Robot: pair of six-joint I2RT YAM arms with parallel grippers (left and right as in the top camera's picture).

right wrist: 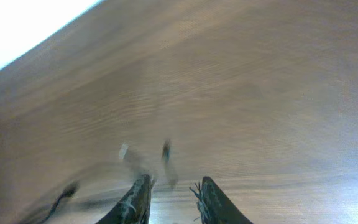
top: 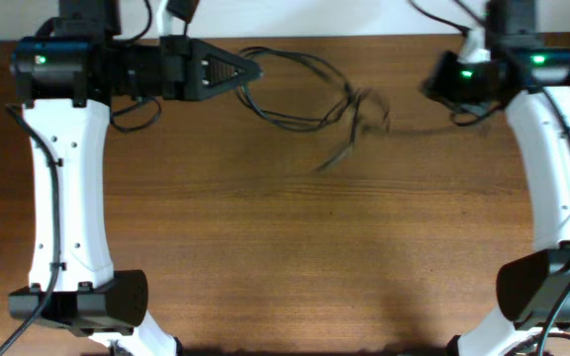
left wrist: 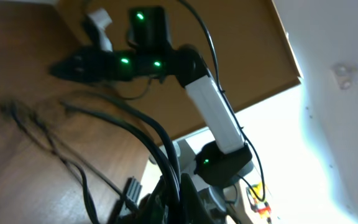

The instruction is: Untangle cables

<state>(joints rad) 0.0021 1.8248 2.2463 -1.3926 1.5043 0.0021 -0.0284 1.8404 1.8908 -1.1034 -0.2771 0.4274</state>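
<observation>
The cables are thin black cords hanging from my left gripper above the wooden table, knotted into a small tangle. My left gripper points right and is shut on a bundle of these cables, which run up between its jaws. My right gripper points left toward the tangle, just off its right side. In the right wrist view its fingertips stand apart with nothing between them. Blurred cable ends lie just ahead of them.
Loose thin strands trail over the wood toward the right arm. The table's far edge lies just behind both grippers. Thick arm cables hang beside the left arm.
</observation>
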